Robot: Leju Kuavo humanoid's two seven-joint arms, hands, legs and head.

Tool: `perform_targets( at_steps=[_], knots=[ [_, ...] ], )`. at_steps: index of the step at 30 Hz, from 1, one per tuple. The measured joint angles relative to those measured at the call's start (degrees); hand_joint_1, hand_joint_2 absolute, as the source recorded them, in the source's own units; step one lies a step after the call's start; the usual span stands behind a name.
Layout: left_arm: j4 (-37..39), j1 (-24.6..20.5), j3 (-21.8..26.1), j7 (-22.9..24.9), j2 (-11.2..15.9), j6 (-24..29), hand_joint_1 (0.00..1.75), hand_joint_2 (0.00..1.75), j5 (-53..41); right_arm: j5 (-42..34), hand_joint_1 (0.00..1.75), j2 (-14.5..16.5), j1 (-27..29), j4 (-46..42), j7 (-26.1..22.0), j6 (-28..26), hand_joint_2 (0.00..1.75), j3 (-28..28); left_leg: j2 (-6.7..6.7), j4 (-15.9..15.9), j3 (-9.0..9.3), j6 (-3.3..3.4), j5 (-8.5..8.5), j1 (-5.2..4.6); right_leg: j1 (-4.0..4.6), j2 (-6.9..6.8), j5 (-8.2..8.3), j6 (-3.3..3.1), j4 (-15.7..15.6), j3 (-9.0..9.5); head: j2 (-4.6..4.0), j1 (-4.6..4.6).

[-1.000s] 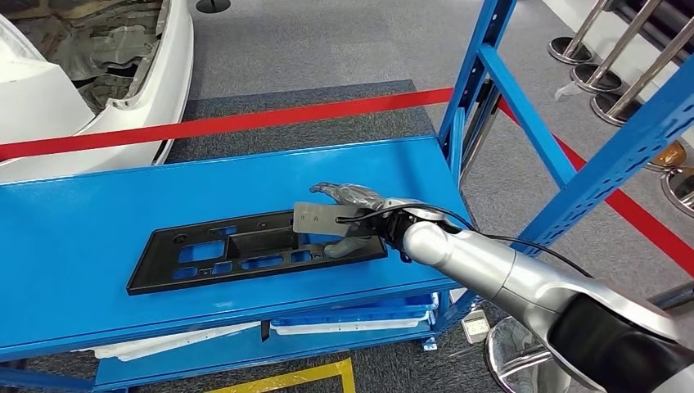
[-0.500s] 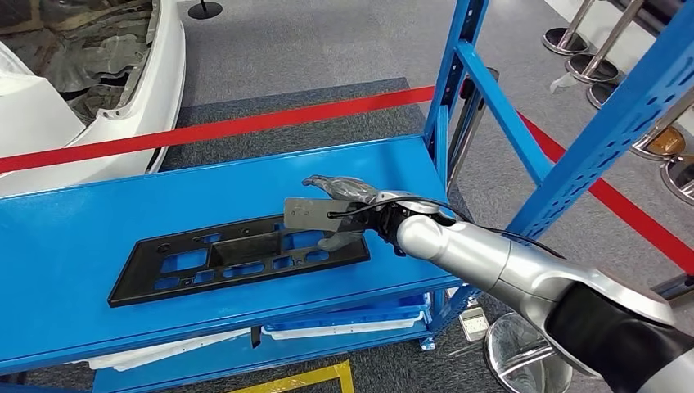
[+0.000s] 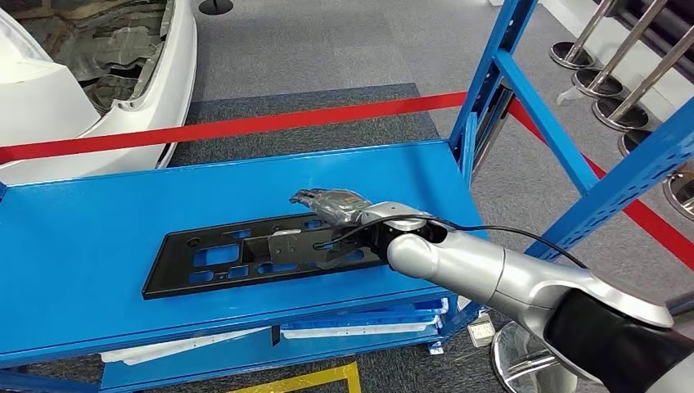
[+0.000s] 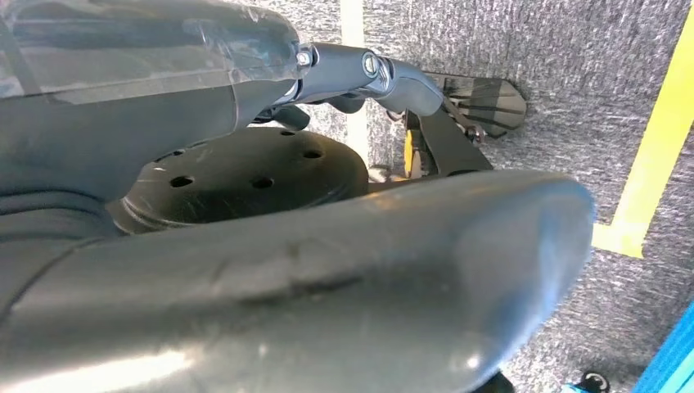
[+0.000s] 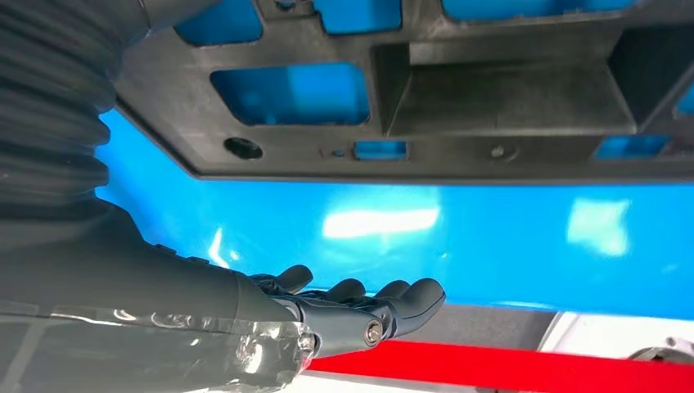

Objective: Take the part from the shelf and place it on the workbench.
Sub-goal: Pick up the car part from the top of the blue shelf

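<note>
One black plastic panel [image 3: 262, 254] lay flat on the blue shelf [image 3: 98, 237], its long axis running left to right, with the right hand [image 3: 335, 214] at its right end, fingers spread and holding nothing, thumb above it.

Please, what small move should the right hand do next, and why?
Probably close the fingers on the part's near end. The right hand hangs at that end with fingers apart and nothing held, while the part lies flat on the blue shelf.
</note>
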Motion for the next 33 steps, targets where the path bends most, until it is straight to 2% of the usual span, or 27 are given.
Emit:
perform_targets(
  at_steps=[2,3,4,5,7,9,10,12,13,14,15,17,18,19,22,24,25,27,28,29,30,33],
  knots=[
    [-0.03,-0.06,0.00,0.00,-0.07,-0.02,0.00,0.00,-0.04,0.64,0.00,0.32,0.00,0.00,-0.11,0.23,1.75,0.56,-0.05,0.03,0.17,0.02,-0.13,-0.23,0.57,-0.03,3.99,-1.07,-8.12,3.66,0.00,0.09],
    [-0.04,-0.11,0.00,0.02,-0.11,-0.04,0.00,0.00,-0.07,0.83,0.00,0.52,-0.05,0.00,-0.22,0.44,1.75,0.82,-0.05,0.07,0.11,-0.08,-0.17,-0.27,0.85,-0.01,5.12,-1.46,-11.35,5.01,0.00,0.02],
    [-0.07,-0.15,0.00,0.04,-0.15,-0.06,0.00,0.00,-0.08,0.95,0.00,0.73,-0.06,0.01,-0.35,0.73,1.75,1.06,-0.03,0.10,-0.01,-0.24,-0.17,-0.25,1.09,0.01,5.53,-1.72,-13.16,5.70,0.00,-0.06],
    [-0.08,-0.19,0.00,0.09,-0.18,-0.08,0.00,0.00,-0.10,0.98,0.00,0.92,-0.07,0.01,-0.48,1.14,1.75,1.31,0.00,0.08,-0.12,-0.47,-0.14,-0.20,1.26,0.03,5.38,-1.82,-13.62,5.80,0.00,-0.20],
    [-0.09,-0.22,0.00,0.23,-0.17,-0.08,0.00,0.00,-0.10,0.52,0.00,1.14,-0.07,0.02,-0.49,2.36,1.75,1.82,0.00,0.12,-0.03,-1.03,-0.27,-0.19,1.06,0.03,5.66,-2.01,-14.28,5.97,0.00,-0.14],
    [-0.10,-0.24,0.00,0.40,-0.14,-0.08,0.00,0.00,-0.10,-0.88,0.00,1.43,-0.21,0.01,0.07,4.28,1.75,2.34,0.02,2.39,-0.68,-1.78,-1.94,-0.26,0.54,-0.10,5.95,-2.34,-14.92,6.40,0.00,-0.48],
    [-0.11,-0.25,0.00,0.49,-0.12,-0.07,0.00,0.00,-0.09,-1.78,0.00,1.63,-0.34,-0.04,0.53,5.32,1.75,2.67,0.05,5.18,-1.80,-2.15,-3.58,-0.13,0.40,-0.19,6.01,-2.43,-15.07,6.58,0.00,-0.75],
    [-0.11,-0.27,0.00,0.64,-0.11,0.00,0.00,0.00,-0.06,-3.14,0.00,1.87,-0.60,-0.28,1.47,6.88,1.75,3.47,0.09,12.60,-5.29,-2.71,-6.97,0.25,0.35,-0.28,5.95,-2.54,-15.07,6.68,0.00,-1.24],
    [-0.11,-0.25,0.00,0.70,-0.09,0.05,0.00,0.00,-0.02,-3.52,0.00,1.94,-0.68,-0.49,1.89,7.37,1.75,3.91,0.10,15.21,-6.61,-2.92,-7.66,0.45,0.31,-0.31,5.89,-2.52,-15.05,6.74,0.00,-1.31],
    [-0.11,-0.20,0.00,0.74,-0.07,0.10,0.00,0.00,0.02,-3.75,0.00,1.98,-0.77,-0.73,2.22,7.67,1.75,4.31,0.10,15.82,-7.01,-3.10,-7.22,0.64,0.24,-0.32,5.81,-2.44,-15.02,6.82,0.00,-1.35],
    [-0.11,-0.15,0.00,0.78,-0.04,0.15,0.00,0.00,0.05,-3.86,0.00,2.04,-0.92,-1.01,2.54,7.83,1.75,4.68,0.11,14.08,-6.24,-3.26,-5.65,0.82,0.13,-0.28,5.68,-2.28,-14.96,6.95,0.00,-1.38],
    [-0.11,-0.09,0.00,0.84,0.04,0.26,0.00,0.00,0.10,-3.93,0.00,2.14,-1.44,-1.64,3.03,7.93,1.75,5.34,0.08,6.44,-2.66,-3.54,-1.58,1.15,-0.09,-0.14,5.25,-1.70,-14.66,7.24,0.00,-1.45],
    [-0.11,-0.08,0.00,0.85,0.06,0.31,0.00,0.00,0.13,-3.91,0.00,2.16,-1.81,-1.95,3.33,7.94,1.75,5.64,0.01,3.11,-1.19,-3.46,-0.35,1.18,-0.08,-0.04,5.01,-1.34,-14.37,7.23,0.00,-1.58],
    [-0.11,-0.07,0.00,0.84,0.07,0.34,0.00,0.00,0.17,-3.87,0.00,2.17,-2.16,-2.29,3.63,7.93,1.75,5.93,-0.04,1.13,-0.40,-3.25,0.15,1.13,-0.03,0.04,4.85,-0.98,-14.17,7.18,0.00,-1.62],
    [-0.12,0.05,0.00,0.66,0.07,0.36,0.00,0.00,0.37,-3.28,0.00,2.15,-2.82,-3.52,4.86,7.83,1.75,6.69,-0.06,0.29,-0.29,-2.00,0.04,0.86,-0.03,0.13,4.65,-0.14,-14.15,7.13,0.00,-1.47],
    [-0.13,0.04,0.00,0.38,0.07,0.35,0.00,0.00,0.51,-2.22,0.00,2.07,-2.98,-4.21,5.63,7.62,1.75,7.06,0.05,0.10,-0.21,-1.24,0.15,0.98,-0.11,0.06,3.20,0.29,-12.38,6.52,0.00,-1.20],
    [-0.13,0.01,0.00,0.26,0.07,0.34,0.00,0.00,0.54,-1.56,0.00,2.02,-3.05,-4.45,5.88,7.49,1.75,7.25,0.13,0.02,-0.19,-0.96,0.19,1.02,-0.10,0.03,1.58,0.42,-9.69,5.36,0.00,-0.92],
    [-0.13,0.00,0.00,0.10,0.07,0.30,0.00,0.00,0.55,-0.06,0.00,1.98,-3.05,-4.70,6.20,7.31,1.75,7.68,0.22,0.03,-0.22,-0.60,0.12,0.82,-0.01,0.00,-2.08,0.45,-1.84,1.71,0.00,-0.37],
    [-0.13,0.01,0.00,0.06,0.07,0.27,0.00,0.00,0.56,0.76,0.00,1.95,-2.92,-4.74,6.32,7.29,1.75,7.93,0.24,0.03,-0.21,-0.50,0.08,0.67,0.04,0.00,-3.07,0.38,1.39,0.12,0.00,-0.20],
    [-0.13,0.02,0.00,0.03,0.07,0.23,0.00,0.00,0.56,1.57,0.00,1.90,-2.75,-4.74,6.48,7.31,1.75,8.17,0.22,0.04,-0.16,-0.41,0.03,0.50,0.10,0.00,-2.95,0.20,2.70,-0.62,0.00,-0.09],
    [-0.13,0.02,0.00,0.01,0.07,0.19,0.00,0.00,0.56,2.31,0.00,1.84,-2.60,-4.74,6.67,7.33,1.75,8.42,0.17,0.05,-0.06,-0.34,0.00,0.32,0.22,0.00,-1.71,-0.13,1.65,-0.26,0.00,0.02],
    [-0.19,-0.02,0.00,-0.01,0.05,0.07,0.00,0.00,0.55,3.47,0.00,1.67,-2.52,-4.77,7.03,7.35,1.75,8.89,0.06,0.08,0.28,-0.28,-0.20,-0.12,1.01,0.00,3.97,-1.74,-9.79,4.74,0.00,0.22]
  ],
)
